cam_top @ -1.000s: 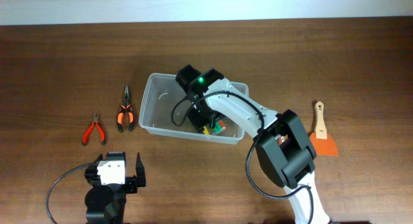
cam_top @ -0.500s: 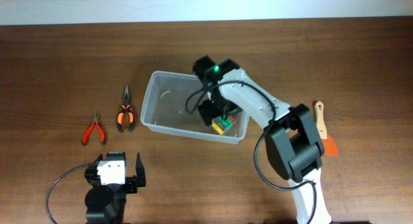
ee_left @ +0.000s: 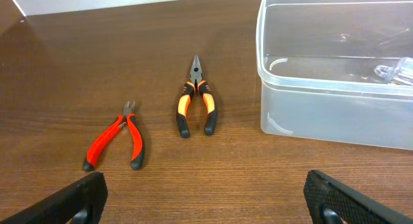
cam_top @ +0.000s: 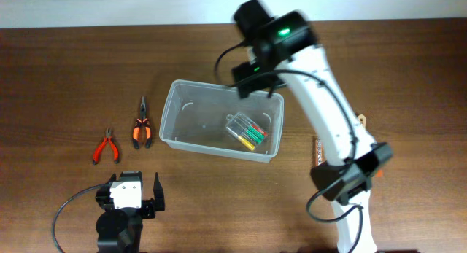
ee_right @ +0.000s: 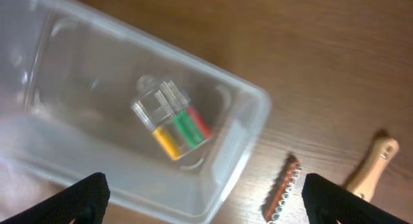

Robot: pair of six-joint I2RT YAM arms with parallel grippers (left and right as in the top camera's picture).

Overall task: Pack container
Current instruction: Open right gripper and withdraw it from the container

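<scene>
The right end effector point(cam_top: 252, 76) has come up out of the container point(cam_top: 167, 122) since 1 second ago, when it was down inside the right end over the small clear case point(cam_top: 248, 130). It now hangs above the container's far right corner, towards the far edge of the counter point(cam_top: 66, 78). In the right wrist view its 2 fingers point(ee_right: 84, 197) stand wide apart with nothing between them. The case, with its yellow, green and red bits, lies loose on the container floor at the right end, tilted a little.

The container has not shifted and sits about mid-counter, its long side roughly in line with the far edge.

To its left, the orange-and-black long-nose pliers point(cam_top: 141, 125) and, further left, the red pliers point(cam_top: 106, 146) lie where they were, near each other and not touching. The left end effector point(cam_top: 133, 186) stays by the near edge, left of centre, spread wide and holding nothing.

Right of the container, the right wrist view shows a strip of small bits point(ee_right: 282, 188) and a wooden handle point(ee_right: 374, 164) on the counter.
</scene>
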